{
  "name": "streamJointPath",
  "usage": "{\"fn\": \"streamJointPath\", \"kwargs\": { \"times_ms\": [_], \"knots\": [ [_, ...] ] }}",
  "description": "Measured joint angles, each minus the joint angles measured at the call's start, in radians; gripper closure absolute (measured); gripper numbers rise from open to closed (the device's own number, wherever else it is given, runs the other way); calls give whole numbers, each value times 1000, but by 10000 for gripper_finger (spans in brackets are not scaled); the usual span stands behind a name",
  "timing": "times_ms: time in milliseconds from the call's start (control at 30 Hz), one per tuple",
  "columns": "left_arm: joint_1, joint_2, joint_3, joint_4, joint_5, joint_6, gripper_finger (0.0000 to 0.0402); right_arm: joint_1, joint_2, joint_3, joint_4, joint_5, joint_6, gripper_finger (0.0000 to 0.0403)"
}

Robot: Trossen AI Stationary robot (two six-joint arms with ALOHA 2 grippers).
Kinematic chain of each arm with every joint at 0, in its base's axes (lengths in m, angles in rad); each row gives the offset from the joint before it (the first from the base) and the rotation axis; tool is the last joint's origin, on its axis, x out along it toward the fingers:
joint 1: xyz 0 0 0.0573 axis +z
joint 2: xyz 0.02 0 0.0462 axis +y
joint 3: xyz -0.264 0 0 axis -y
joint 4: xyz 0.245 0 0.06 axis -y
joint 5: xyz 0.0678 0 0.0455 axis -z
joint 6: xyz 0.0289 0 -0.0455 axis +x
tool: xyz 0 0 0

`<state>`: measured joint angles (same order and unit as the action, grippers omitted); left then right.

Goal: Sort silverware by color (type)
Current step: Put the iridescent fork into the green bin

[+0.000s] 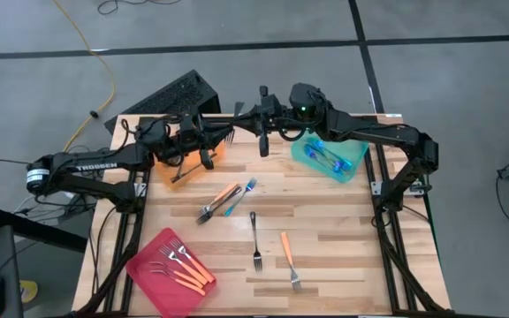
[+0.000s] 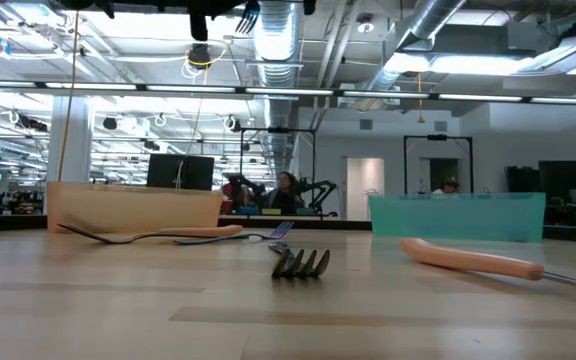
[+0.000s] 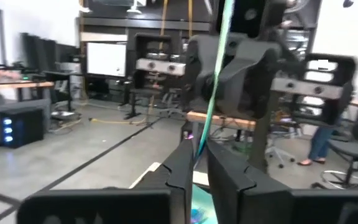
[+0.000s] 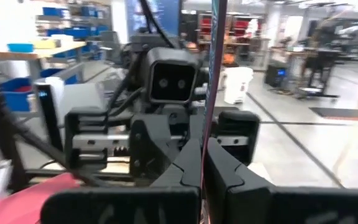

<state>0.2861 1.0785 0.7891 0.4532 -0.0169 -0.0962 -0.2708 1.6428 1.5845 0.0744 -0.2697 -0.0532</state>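
"Five, counting loose forks on the wooden table [image 1: 343, 265]: an orange-handled fork [image 1: 287, 258], a dark metal fork [image 1: 255, 238], then a crossed orange fork, dark fork and blue fork [image 1: 242, 195]. Making out the trays?"

"Barely. Counting about four orange handles in the translucent pink tray [image 1: 140, 265]. Failing to count the blue pile in the teal tray [image 1: 303, 152]. Seeing the orange tray [image 1: 162, 172] only half, under the left arm."

"And the grippers?"

"Meeting high over the far edge, between those two trays. Right gripper pinching tight, left gripper easing open on the raised fork [image 3: 213, 93] by its slim handle. Struggling to call its colour, with just the tines showing in the low view."
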Motion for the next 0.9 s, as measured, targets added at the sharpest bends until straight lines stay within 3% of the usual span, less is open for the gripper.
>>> {"fn": "streamJointPath", "kwargs": {
  "times_ms": [200,367,733,900],
  "knots": [
    [-1,-36,0,-63,-81,-37,335,-37,-9,1,9,49,21,383],
    [0,-86,0,-132,-106,-40,329,-84,-15,40,-92,137,30,383],
    [0,-178,0,-339,-276,-49,329,-159,-18,144,-494,370,-46,383],
    [0,-194,0,-409,-286,-74,329,-184,-17,152,-733,491,-36,383]
  ]
}}
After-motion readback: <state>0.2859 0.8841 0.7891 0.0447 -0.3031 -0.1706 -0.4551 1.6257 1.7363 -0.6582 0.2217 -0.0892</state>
